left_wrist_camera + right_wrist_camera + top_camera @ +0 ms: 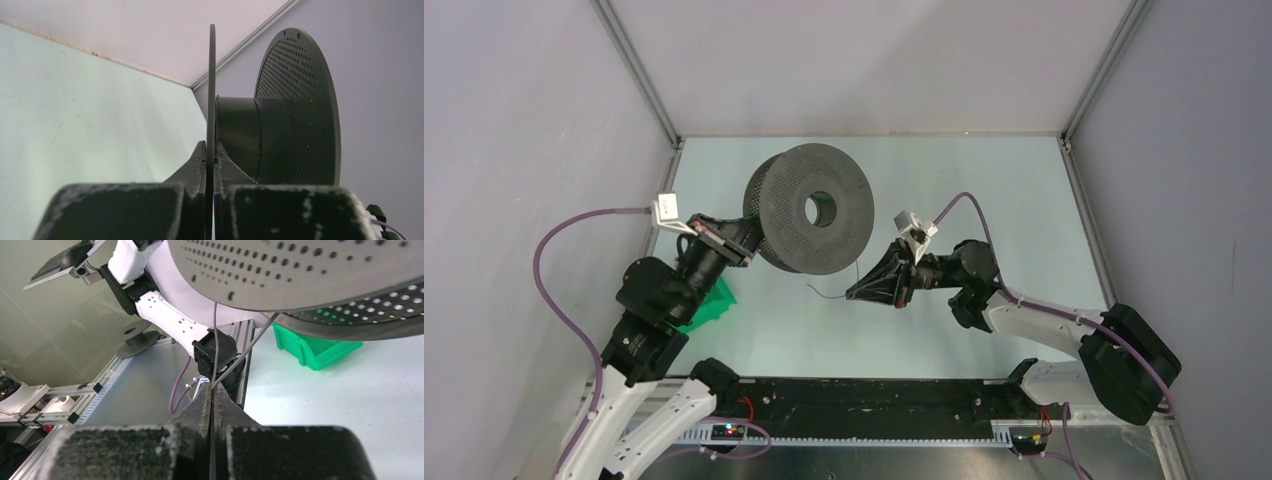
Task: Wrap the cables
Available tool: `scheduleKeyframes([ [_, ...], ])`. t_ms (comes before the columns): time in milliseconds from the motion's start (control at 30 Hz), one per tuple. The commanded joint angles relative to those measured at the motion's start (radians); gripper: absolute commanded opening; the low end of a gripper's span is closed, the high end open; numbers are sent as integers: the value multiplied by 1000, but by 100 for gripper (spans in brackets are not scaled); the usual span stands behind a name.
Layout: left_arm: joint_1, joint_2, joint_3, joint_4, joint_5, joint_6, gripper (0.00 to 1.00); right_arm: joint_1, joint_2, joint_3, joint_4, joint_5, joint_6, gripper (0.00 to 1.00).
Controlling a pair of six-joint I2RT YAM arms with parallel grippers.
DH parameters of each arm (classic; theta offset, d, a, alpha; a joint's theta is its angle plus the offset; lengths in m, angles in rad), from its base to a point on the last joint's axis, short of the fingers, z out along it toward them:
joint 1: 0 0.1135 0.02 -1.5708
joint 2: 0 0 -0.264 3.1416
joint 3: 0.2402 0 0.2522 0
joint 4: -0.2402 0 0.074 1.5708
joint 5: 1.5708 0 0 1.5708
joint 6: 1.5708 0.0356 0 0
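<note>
The right gripper point(212, 390), pinched shut on the thin black cable point(215, 340) running up to the perforated spool point(784, 210), probably needed steady tension, while the left gripper point(210, 156), clamped on one flange, held that spool raised.

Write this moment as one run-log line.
left claw: shut on spool flange | right claw: shut on wire | wire: one strand runs up to spool, other end loose

spool point(789, 215), cable point(856, 270) and green bin point(714, 306) crowd centre-left; table's point(1024, 200) right side open.
</note>
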Motion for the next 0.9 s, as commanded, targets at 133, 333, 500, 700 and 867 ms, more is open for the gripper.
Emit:
scheduleKeyframes([
  [133, 7, -28, -43, 209, 6, -29, 0, 49, -2, 31, 130, 94, 143, 0],
  [333, 7, -27, -86, 292, 23, -94, 0, 70, 87, 79, 253, 238, 279, 0],
  [500, 7, -43, -147, 354, -2, -146, 0, 97, 163, 128, 265, 412, 375, 0],
  [700, 6, -50, -220, 422, -31, -208, 0, 127, 271, 182, 360, 577, 491, 0],
  [867, 7, -70, -250, 440, -58, -225, 0, 154, 317, 193, 364, 729, 479, 0],
])
